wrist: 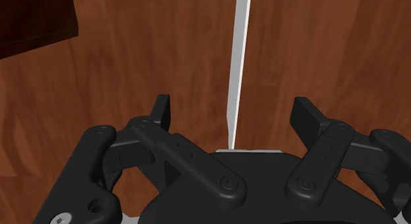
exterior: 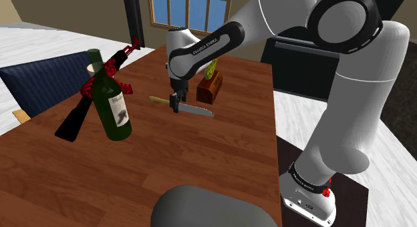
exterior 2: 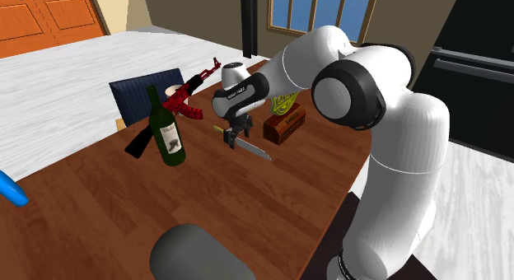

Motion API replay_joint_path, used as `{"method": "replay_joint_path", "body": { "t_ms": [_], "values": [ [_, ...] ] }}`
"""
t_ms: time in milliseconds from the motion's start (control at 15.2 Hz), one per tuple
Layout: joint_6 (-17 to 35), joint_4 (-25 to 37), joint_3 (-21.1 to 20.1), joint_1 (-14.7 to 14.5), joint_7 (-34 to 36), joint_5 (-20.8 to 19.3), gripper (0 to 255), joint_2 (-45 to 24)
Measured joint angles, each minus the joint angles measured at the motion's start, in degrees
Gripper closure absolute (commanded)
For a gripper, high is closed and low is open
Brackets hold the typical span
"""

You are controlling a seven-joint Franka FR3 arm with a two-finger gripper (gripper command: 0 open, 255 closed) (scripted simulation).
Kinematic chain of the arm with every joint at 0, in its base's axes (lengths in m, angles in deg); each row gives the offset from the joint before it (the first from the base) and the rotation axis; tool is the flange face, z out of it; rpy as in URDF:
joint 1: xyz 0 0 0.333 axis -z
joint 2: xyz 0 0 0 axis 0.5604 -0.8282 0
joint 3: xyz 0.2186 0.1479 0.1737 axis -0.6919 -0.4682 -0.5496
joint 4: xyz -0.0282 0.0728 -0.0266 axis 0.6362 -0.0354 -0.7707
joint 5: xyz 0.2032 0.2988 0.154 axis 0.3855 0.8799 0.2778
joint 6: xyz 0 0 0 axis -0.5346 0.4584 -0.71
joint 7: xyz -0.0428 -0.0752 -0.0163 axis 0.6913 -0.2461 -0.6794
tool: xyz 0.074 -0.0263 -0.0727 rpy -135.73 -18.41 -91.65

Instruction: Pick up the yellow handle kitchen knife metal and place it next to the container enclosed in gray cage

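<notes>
The knife stands on its edge on the brown table (exterior: 220,159), its yellowish handle (exterior: 159,99) toward the shoulder view's left and its grey blade (exterior: 196,111) toward the right. My gripper (exterior: 176,103) hangs low over the spot where handle meets blade. Seen from the wrist, the thin blade (wrist: 238,64) runs straight out between the two black fingers (wrist: 162,111), which stand wide apart, open and not touching it. The second exterior view has the gripper (exterior 2: 232,138) down at the knife (exterior 2: 254,150). A grey rounded object (exterior: 207,205) sits at the table's near edge.
A green wine bottle (exterior: 110,99) leans left of the knife, with a red-and-black toy rifle (exterior: 100,82) behind it. A dark brown box (exterior: 210,87) holding something yellow-green stands just beyond the gripper. A blue chair (exterior: 40,82) is at the table's left side.
</notes>
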Motion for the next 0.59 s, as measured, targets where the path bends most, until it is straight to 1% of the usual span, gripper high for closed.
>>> {"method": "replay_joint_path", "body": {
  "t_ms": [66,132,594],
  "values": [
    [0.01,0.00,0.00,0.00,0.00,0.00,0,-0.01],
    [0.01,0.00,0.00,0.00,0.00,0.00,255,-0.01],
    [0.01,0.00,0.00,0.00,0.00,0.00,255,-0.01]
  ]
}}
